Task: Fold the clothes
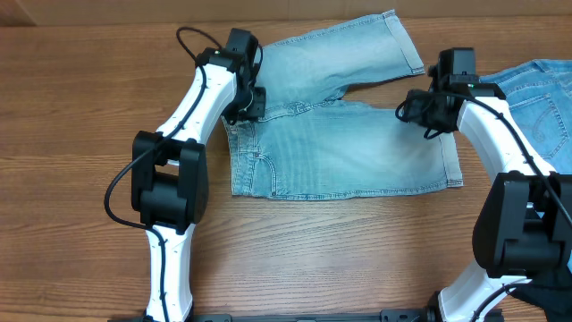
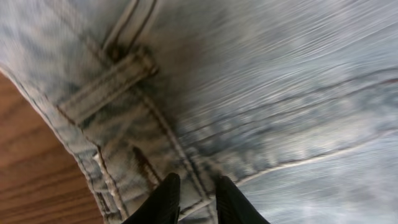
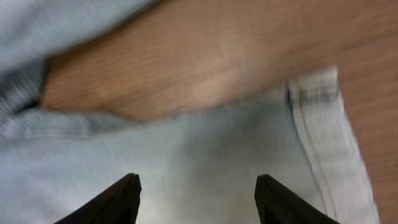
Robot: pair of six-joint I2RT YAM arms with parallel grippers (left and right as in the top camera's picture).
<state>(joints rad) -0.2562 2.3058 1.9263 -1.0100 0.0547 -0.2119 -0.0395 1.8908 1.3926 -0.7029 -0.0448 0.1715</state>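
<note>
The pale light-blue denim shorts (image 1: 344, 148) lie flat on the wooden table. The waistband is at the left, one leg runs right and the other angles to the upper right. My left gripper (image 1: 248, 97) is at the middle of the waistband. In the left wrist view its fingers (image 2: 198, 190) are close together, with a stitched seam of the shorts (image 2: 249, 93) below them. My right gripper (image 1: 424, 111) is over the top edge of the lower leg, near the hem. In the right wrist view it (image 3: 198, 186) is open just above the leg fabric (image 3: 205, 149), with nothing in it.
A darker medium-blue pair of jeans (image 1: 541, 89) lies at the table's right edge, beside the right arm. Bare wooden table (image 1: 340, 250) lies in front of the shorts. Table wood also shows between the two legs (image 3: 186, 68).
</note>
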